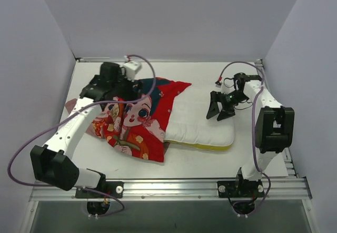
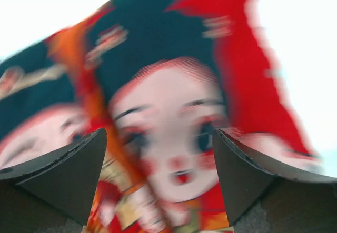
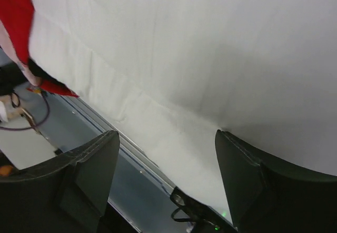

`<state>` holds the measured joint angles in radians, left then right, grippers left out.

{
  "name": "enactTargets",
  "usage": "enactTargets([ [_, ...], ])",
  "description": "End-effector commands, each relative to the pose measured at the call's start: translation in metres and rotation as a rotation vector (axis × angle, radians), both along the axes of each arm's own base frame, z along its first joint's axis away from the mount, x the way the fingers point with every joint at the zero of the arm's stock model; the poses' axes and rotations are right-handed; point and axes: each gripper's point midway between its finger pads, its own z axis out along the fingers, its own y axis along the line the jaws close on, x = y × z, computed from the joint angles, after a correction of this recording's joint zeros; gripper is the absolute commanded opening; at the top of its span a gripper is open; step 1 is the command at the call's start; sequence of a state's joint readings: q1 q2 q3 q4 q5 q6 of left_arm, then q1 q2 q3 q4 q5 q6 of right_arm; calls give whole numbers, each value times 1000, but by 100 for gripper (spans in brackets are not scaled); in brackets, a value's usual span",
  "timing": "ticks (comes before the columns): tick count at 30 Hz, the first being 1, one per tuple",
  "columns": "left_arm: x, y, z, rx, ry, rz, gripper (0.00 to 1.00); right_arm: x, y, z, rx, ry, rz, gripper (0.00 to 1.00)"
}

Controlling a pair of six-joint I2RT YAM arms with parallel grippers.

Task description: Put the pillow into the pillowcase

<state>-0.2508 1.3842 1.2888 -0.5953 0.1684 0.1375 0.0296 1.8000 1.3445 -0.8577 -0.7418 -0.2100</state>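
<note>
- The pillow (image 1: 202,120) lies flat on the bench (image 1: 210,159). Its right part is bare, and a yellow band runs along its near edge.
- The pillowcase (image 1: 142,122) is rumpled, print side up, and covers the pillow's left end. I cannot tell whether that end is inside it or only under it.
- The left tool (image 2: 159,133) hangs over the printed faces, released and empty.
- The right tool (image 3: 167,133) hovers above the pillow's right end, released and empty.
</note>
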Motion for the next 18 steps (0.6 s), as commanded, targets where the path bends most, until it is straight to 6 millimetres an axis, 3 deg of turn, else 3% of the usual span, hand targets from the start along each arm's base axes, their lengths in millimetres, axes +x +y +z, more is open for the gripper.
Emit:
enactTargets([
  [1, -37, -60, -23, 122, 102, -168, 90, -8, -6, 28, 88, 77, -171, 75],
  [2, -52, -91, -28, 134, 109, -248, 91, -7, -10, 27, 81, 100, -216, 75],
  [3, -58, -103, -35, 144, 118, -273, 97, -9, -18, 22, 69, 113, -251, 76],
  [6, -69, -140, -47, 192, 110, -362, 98, -11, -34, 12, -5, 100, -289, 80],
  [7, -66, -142, -62, 240, 136, -344, 97, -15, -38, 7, -31, 102, -294, 82],
  [11, -52, -147, -83, 290, 180, -267, 97, -29, -45, -13, -92, 155, -298, 86],
  [12, -48, -147, -91, 308, 193, -254, 97, -31, -43, -16, -85, 173, -299, 94],
  [13, -46, -147, -95, 318, 199, -248, 98, -34, -40, -23, -71, 210, -295, 94],
  [16, -46, -142, -114, 376, 244, -239, 93, -44, -28, -35, 3, 302, -284, 84],
  [17, -46, -142, -116, 369, 258, -241, 84, -46, -24, -37, 30, 325, -281, 79],
  [18, -48, -146, -114, 339, 273, -253, 75, -47, -20, -38, 58, 340, -281, 65],
])
